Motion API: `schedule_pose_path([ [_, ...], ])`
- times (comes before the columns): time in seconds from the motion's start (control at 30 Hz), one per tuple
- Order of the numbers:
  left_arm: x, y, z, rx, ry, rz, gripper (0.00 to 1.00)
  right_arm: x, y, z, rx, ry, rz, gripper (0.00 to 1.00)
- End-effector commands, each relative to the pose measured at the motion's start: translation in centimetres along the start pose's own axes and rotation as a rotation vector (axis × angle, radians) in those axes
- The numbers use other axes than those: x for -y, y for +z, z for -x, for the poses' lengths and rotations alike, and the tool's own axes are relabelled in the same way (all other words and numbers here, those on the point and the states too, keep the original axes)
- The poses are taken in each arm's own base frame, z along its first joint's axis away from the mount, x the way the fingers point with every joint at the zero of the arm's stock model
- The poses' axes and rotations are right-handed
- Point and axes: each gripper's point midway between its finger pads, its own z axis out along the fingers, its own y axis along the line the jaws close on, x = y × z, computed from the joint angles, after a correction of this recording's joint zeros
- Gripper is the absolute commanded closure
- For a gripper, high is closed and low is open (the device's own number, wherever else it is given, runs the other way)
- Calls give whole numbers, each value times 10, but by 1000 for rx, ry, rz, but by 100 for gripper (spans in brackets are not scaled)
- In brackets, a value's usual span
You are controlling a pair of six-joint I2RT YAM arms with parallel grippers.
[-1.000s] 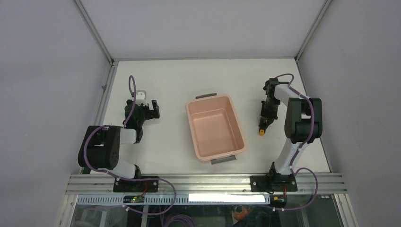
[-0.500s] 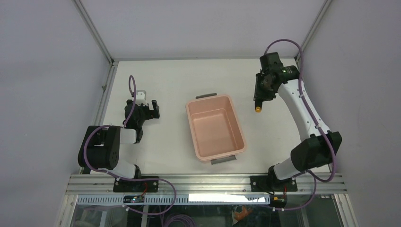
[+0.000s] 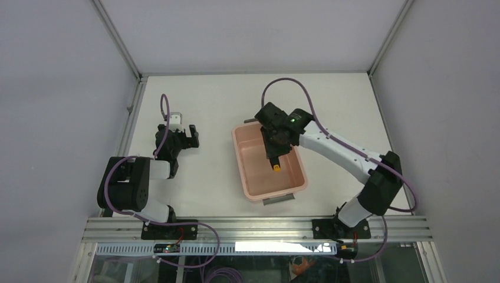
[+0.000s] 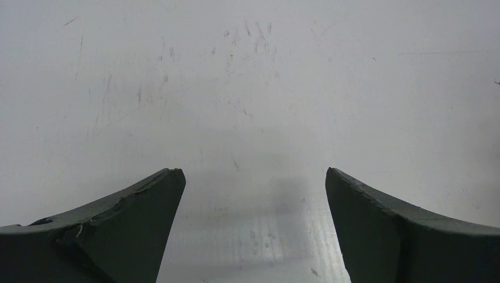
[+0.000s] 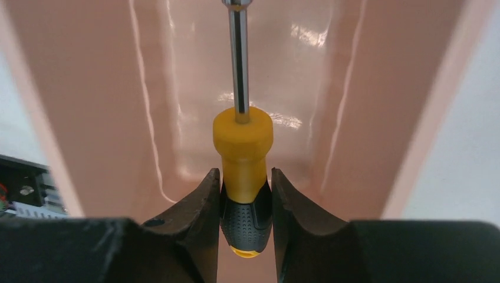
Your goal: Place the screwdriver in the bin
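Note:
My right gripper [image 3: 275,154] is shut on the screwdriver [image 3: 276,167] by its black-and-yellow handle and holds it over the inside of the salmon-pink bin [image 3: 242,177]. In the right wrist view the gripper [image 5: 244,180] clamps the handle [image 5: 243,147]. The silver shaft [image 5: 238,59] points away over the bin's floor [image 5: 194,88], and its tip is cut off at the top edge. I cannot tell whether the screwdriver touches the bin. My left gripper [image 3: 184,135] is open and empty over the bare table left of the bin. It also shows in the left wrist view [image 4: 253,177].
The bin stands mid-table with a grey handle [image 3: 257,119] at the far end and another [image 3: 278,200] at the near end. Grey walls and a metal frame close in the white table [image 3: 206,97]. An aluminium rail [image 3: 259,227] runs along the near edge.
My right arm has swung left from the table's right side, carrying the screwdriver to above the bin's inside. The left arm has not moved.

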Motion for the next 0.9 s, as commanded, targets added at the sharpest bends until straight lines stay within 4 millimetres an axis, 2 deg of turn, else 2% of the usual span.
schedule_pose_path([
  [0.0,1,4,25,83,9,-12,1,-21,43,-9,-16,58,15,100],
  [0.17,0,4,25,84,9,-12,1,-28,81,-28,-53,53,-26,100],
  [0.33,1,4,25,84,9,-12,1,-18,112,-50,-101,63,-91,100],
  [0.43,0,4,25,85,9,-11,1,-15,120,-57,-118,71,-111,88],
  [0.57,0,4,25,84,9,-12,1,-15,117,-53,-91,77,-115,67],
  [0.67,0,4,25,84,9,-12,1,-18,104,-44,-50,78,-104,50],
  [0.87,0,4,25,84,9,-12,1,-22,71,-26,31,48,-93,34],
])
